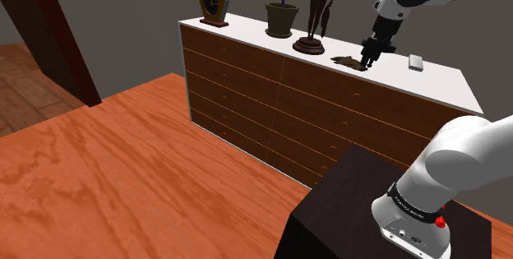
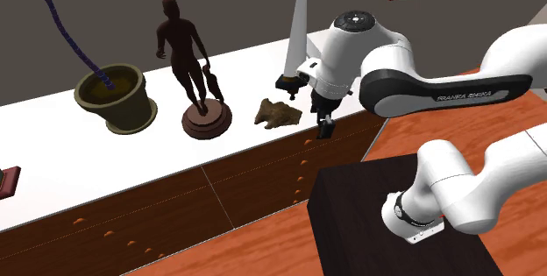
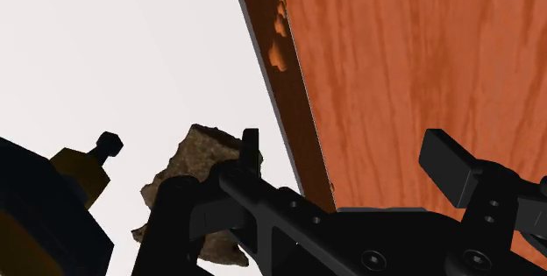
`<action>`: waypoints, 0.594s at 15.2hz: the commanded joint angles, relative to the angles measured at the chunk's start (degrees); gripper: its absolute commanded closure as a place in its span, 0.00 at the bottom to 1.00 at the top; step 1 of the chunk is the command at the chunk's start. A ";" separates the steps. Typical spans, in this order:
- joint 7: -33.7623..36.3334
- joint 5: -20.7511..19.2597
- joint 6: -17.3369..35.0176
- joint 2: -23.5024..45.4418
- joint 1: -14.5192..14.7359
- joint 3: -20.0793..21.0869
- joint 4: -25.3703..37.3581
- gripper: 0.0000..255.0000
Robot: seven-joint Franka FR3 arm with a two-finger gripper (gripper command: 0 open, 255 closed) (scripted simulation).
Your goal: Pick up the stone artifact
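Note:
The stone artifact [image 1: 348, 62] is a rough brown lump lying on the white top of the wooden dresser [image 1: 247, 31], just right of a dark figure statue [image 1: 316, 15] in the shoulder view. My black gripper [image 1: 367, 58] hangs close beside the artifact, on the side away from the statue, near the dresser's front edge. In the second exterior view the gripper [image 2: 326, 127] is right of the artifact [image 2: 278, 113]. In the wrist view the gripper [image 3: 349, 150] is open; the artifact [image 3: 197, 182] lies outside one finger [image 3: 250, 145], not between the two.
On the dresser top also stand a small clock [image 1: 214, 6], a potted plant [image 1: 281, 17] and a small white object [image 1: 416, 62]. The orange wooden floor [image 1: 123, 167] lies in front of the dresser. My dark stand [image 1: 353, 208] is at lower right.

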 commanded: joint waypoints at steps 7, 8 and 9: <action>-7.12 0.84 10.68 9.34 0.15 -9.28 3.76 0.00; -7.12 0.77 11.47 9.47 0.13 -9.44 3.09 0.00; -7.13 0.70 12.27 9.61 0.10 -9.61 2.44 0.00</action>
